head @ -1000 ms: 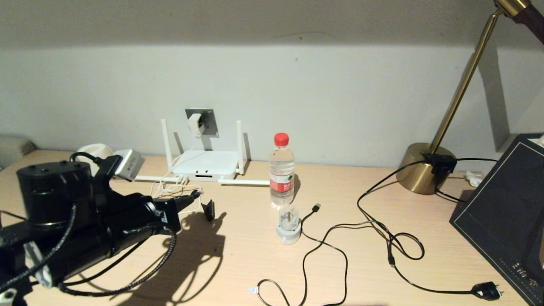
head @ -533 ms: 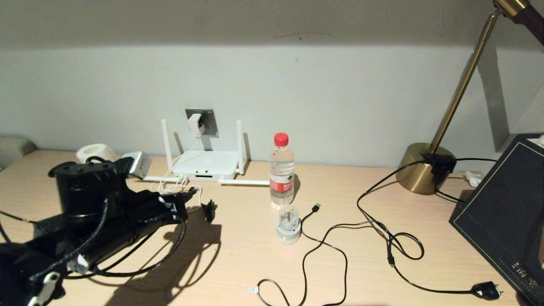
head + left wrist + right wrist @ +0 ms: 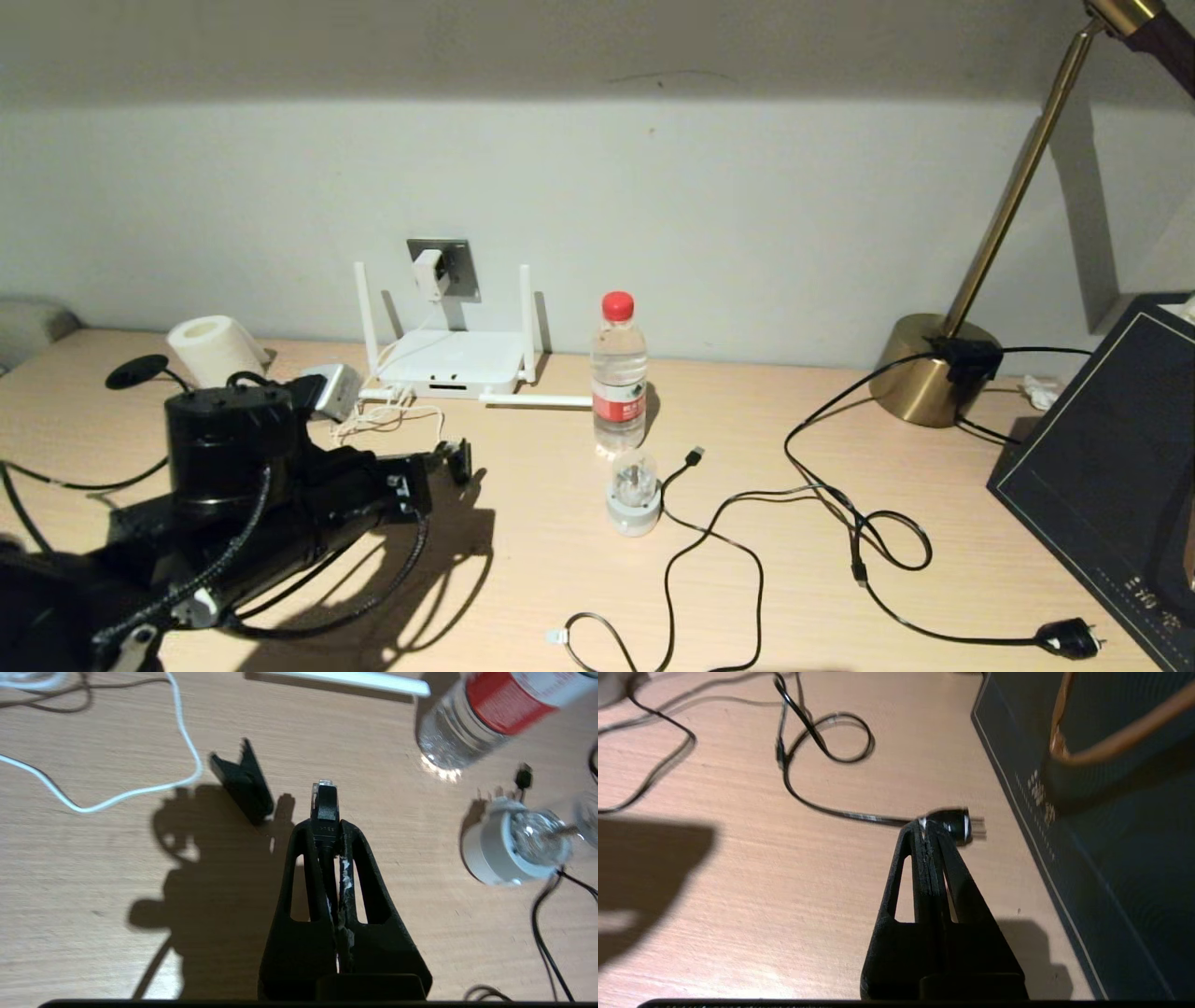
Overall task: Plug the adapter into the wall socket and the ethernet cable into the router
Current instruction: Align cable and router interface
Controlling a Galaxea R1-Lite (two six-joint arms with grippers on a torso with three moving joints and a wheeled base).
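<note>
One ethernet cable (image 3: 324,805) plug points beyond left fingers (image 3: 308,844).

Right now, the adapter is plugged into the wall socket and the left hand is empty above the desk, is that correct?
Not quite: the left hand is not empty. The left wrist view shows it shut on the ethernet cable, plug tip poking out. The adapter is indeed in the wall socket.

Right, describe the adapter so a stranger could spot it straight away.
Find the white router standing against the back wall of the wooden desk. Directly above it is a grey wall socket, and the adapter sits plugged into that plate. It is the small white cube with a thin white cord hanging down, unlike the round white-and-clear gadget lying near the water bottle.
</note>
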